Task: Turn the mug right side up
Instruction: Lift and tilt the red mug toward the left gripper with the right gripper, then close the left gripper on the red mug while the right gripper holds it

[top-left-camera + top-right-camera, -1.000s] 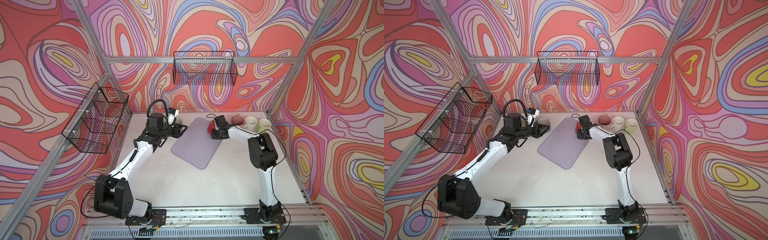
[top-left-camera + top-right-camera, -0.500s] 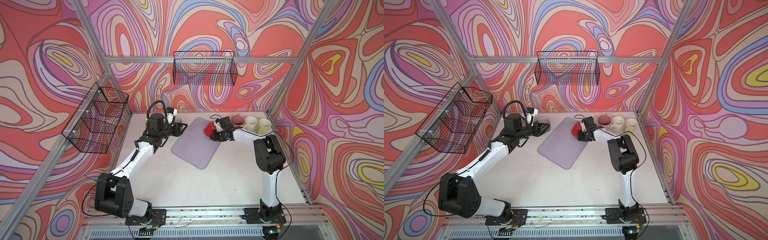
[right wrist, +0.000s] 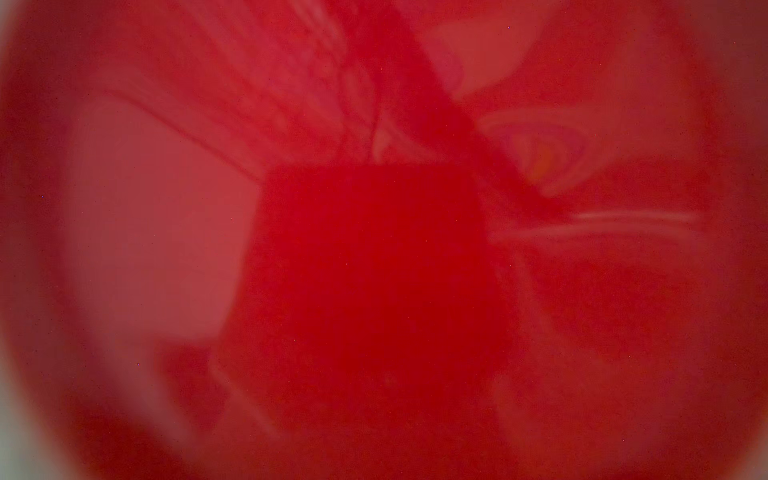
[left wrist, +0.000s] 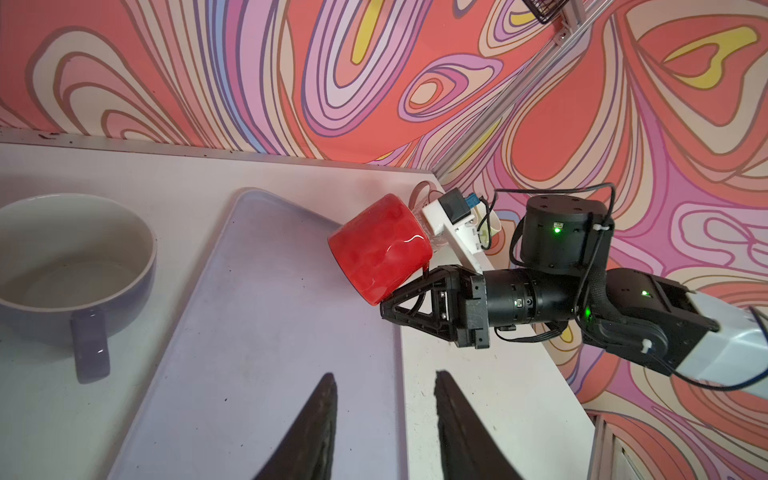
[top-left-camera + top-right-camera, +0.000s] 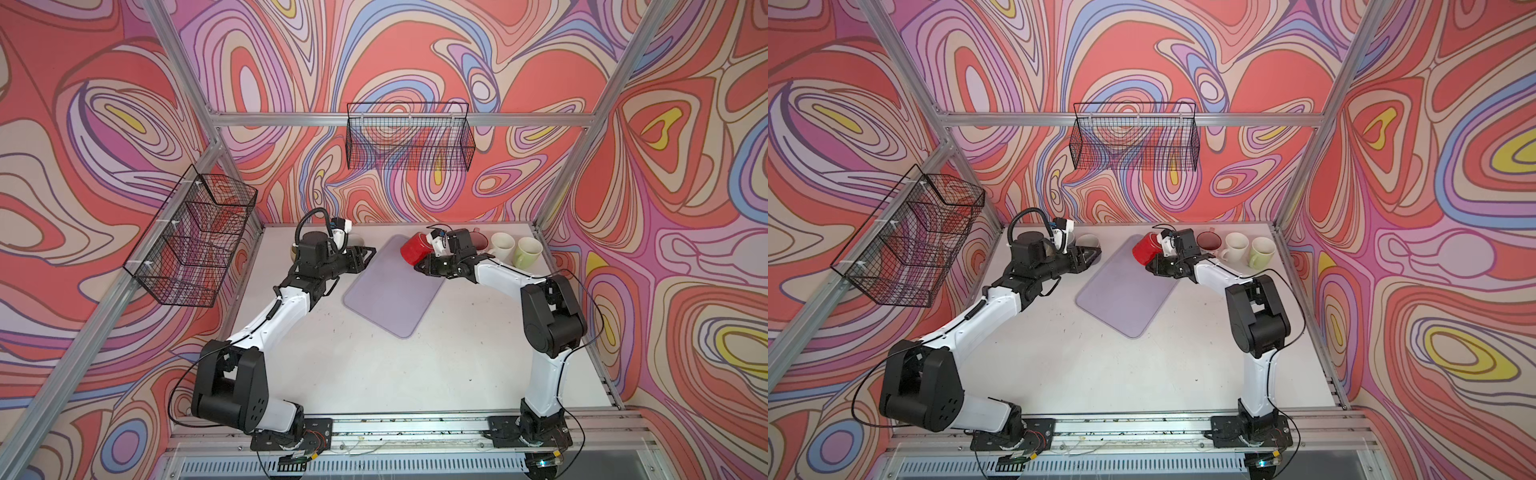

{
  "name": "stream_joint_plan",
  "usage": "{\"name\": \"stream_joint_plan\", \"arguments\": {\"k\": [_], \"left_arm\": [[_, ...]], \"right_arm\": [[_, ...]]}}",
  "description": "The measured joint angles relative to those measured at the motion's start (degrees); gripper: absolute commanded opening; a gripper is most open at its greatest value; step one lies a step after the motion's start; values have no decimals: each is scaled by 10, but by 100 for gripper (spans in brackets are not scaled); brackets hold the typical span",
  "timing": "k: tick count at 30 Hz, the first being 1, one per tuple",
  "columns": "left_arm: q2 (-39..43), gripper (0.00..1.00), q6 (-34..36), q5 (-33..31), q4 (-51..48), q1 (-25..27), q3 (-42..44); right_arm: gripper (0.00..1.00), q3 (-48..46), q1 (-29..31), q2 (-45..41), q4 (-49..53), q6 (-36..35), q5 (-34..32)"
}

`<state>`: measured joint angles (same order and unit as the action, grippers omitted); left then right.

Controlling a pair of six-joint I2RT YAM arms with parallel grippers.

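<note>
The red mug (image 5: 415, 253) (image 5: 1145, 253) (image 4: 380, 249) hangs tilted, roughly on its side, just above the far right corner of the lilac mat (image 5: 390, 291) (image 5: 1125, 295) (image 4: 249, 311). My right gripper (image 5: 420, 268) (image 5: 1152, 268) (image 4: 399, 299) is shut on the mug's lower side. In the right wrist view the mug (image 3: 374, 249) fills the picture as a red blur and hides the jaws. My left gripper (image 5: 368, 255) (image 5: 1094, 253) (image 4: 384, 378) stands open and empty over the mat's left edge, pointing at the mug.
A lavender mug (image 4: 70, 257) (image 5: 355, 241) stands upright beside the left wrist. At the back right a dark red mug (image 5: 478, 241), a cream mug (image 5: 500, 245) and a pale green mug (image 5: 528, 251) stand in a row. Wire baskets (image 5: 409, 141) (image 5: 195, 241) hang on the walls.
My right gripper has lifted the red mug off the mat and tipped it onto its side, shifting a little to the left. The left gripper's jaws have stayed part open.
</note>
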<state>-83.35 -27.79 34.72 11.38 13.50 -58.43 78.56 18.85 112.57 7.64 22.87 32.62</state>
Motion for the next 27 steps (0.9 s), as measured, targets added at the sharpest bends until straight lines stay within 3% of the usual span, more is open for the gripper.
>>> {"name": "stream_joint_plan", "arguments": {"k": [14, 27], "left_arm": [[-32, 54, -92, 38, 116, 20, 13], [-96, 57, -160, 76, 223, 40, 9]], "right_arm": [[0, -29, -9, -50, -103, 79, 135], [0, -56, -9, -57, -217, 177, 196]]}}
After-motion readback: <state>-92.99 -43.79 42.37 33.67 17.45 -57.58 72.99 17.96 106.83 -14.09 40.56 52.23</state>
